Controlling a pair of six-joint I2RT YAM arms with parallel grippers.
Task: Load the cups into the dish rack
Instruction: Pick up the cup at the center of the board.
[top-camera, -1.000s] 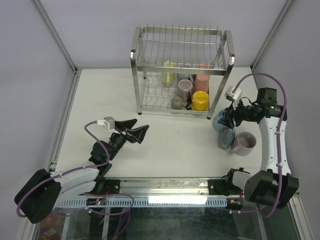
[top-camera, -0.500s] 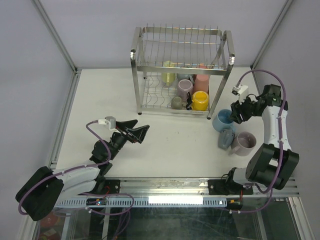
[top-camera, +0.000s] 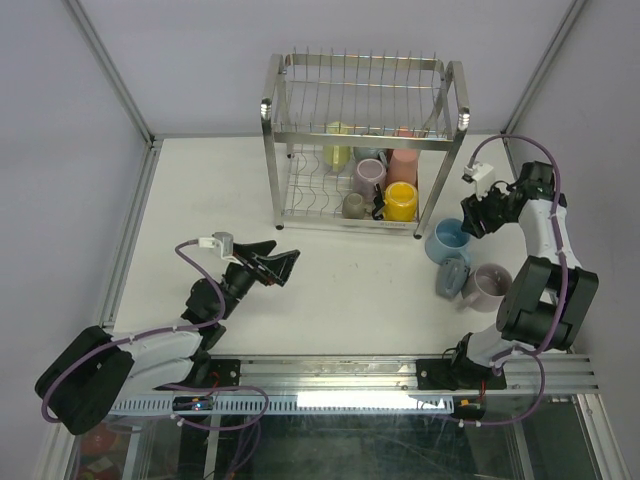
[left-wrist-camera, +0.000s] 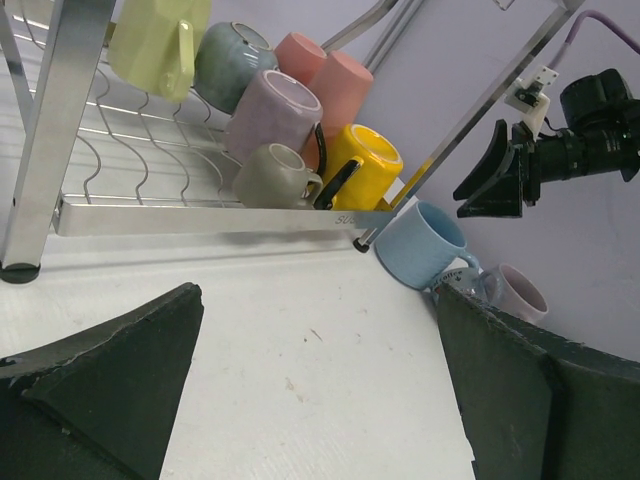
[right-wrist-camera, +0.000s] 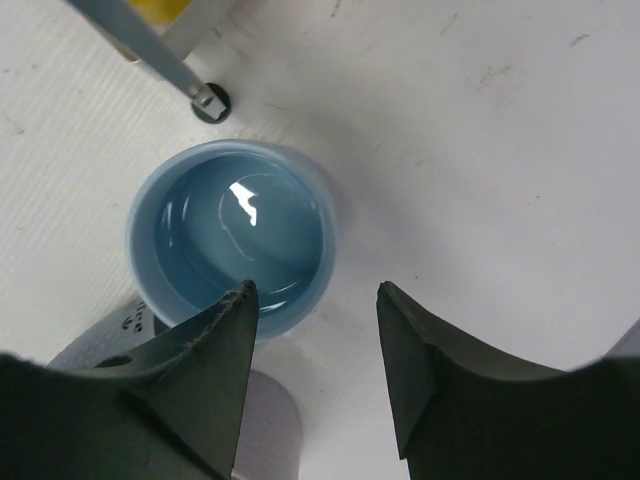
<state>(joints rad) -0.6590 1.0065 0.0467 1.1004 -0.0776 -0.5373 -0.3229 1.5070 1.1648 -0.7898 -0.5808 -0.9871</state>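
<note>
hidden: far mugs on the lower tier of the shiny steel wire dish rack (top-camera: 360, 138) are half-covered by the upper tier
surface: white tabletop (top-camera: 340, 300); plain pale walls
mug: light blue ceramic mug (right-wrist-camera: 230, 235) upright, mouth up; just right of the rack's near right leg
right gripper (right-wrist-camera: 313, 295): jaws apart, empty; above the blue mug
left gripper (left-wrist-camera: 320, 330): jaws wide apart, empty

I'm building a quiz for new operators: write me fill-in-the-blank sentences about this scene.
The yellow mug sits on the rack's ____ tier.
The right fingers hang open above the ____ mug.
The left fingers hold ____.
Outside the rack, ____ mugs sit on the table.
Missing words: lower; blue; nothing; three.
</note>
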